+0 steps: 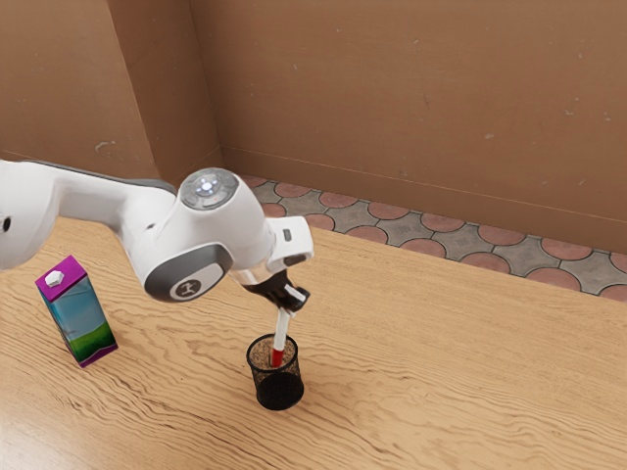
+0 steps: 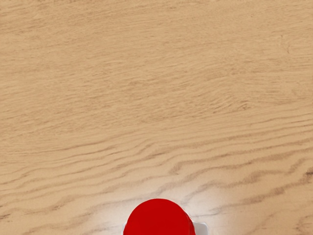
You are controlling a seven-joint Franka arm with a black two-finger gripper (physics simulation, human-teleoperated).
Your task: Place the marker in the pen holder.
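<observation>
A: OK, quick update: gripper (image 1: pixel 292 299) is over the pen holder (image 1: pixel 280 392), jaws pinching the marker (image 1: pixel 281 333) by its upper, white part.

B: Copy. Marker's angle?

A: Approx. upright, bit of a tilt, hanging down from the jaws w/ its red end lowest. That end's at the holder's mouth, inside the rim as seen from the ext. cam. Exact depth? Can't tell.

B: And the holder?

A: Black mesh, upright on the wooden table (image 1: pixel 441 372), just below the jaws. Jaws themselves are above the rim, not touching it.

B: Wrist cam?

A: Big red round shape (image 2: pixel 159 218) right by the hand, table grain beyond.

B: Anything else?

A: Yep, purple-topped carton (image 1: pixel 83 318), upright, well apart from the jaws, toward the ext. view's left.
</observation>
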